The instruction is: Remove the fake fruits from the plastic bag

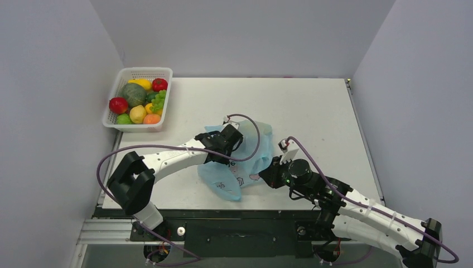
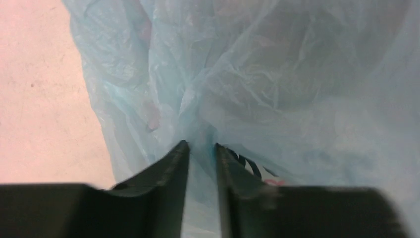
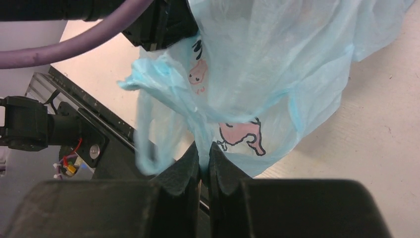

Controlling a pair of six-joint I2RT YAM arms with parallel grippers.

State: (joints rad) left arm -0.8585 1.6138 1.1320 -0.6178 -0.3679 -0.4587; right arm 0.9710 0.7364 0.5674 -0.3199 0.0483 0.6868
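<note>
The light-blue plastic bag (image 1: 245, 156) lies crumpled in the middle of the table between both arms. My left gripper (image 1: 223, 146) is closing on a fold of the bag (image 2: 257, 84), with film between its fingers (image 2: 178, 163). My right gripper (image 1: 269, 170) is shut on the bag's edge near a loop handle (image 3: 148, 134); the bag (image 3: 267, 64) with a pink figure hangs before it. A rounded shape bulges dimly inside the bag in the left wrist view (image 2: 277, 54). No fake fruit shows clearly outside the bag and the basket.
A white lattice basket (image 1: 117, 120) with several coloured toy fruits stands at the table's far left. The table's front edge and the black rail (image 3: 84, 144) lie close below the right gripper. Grey walls enclose the table.
</note>
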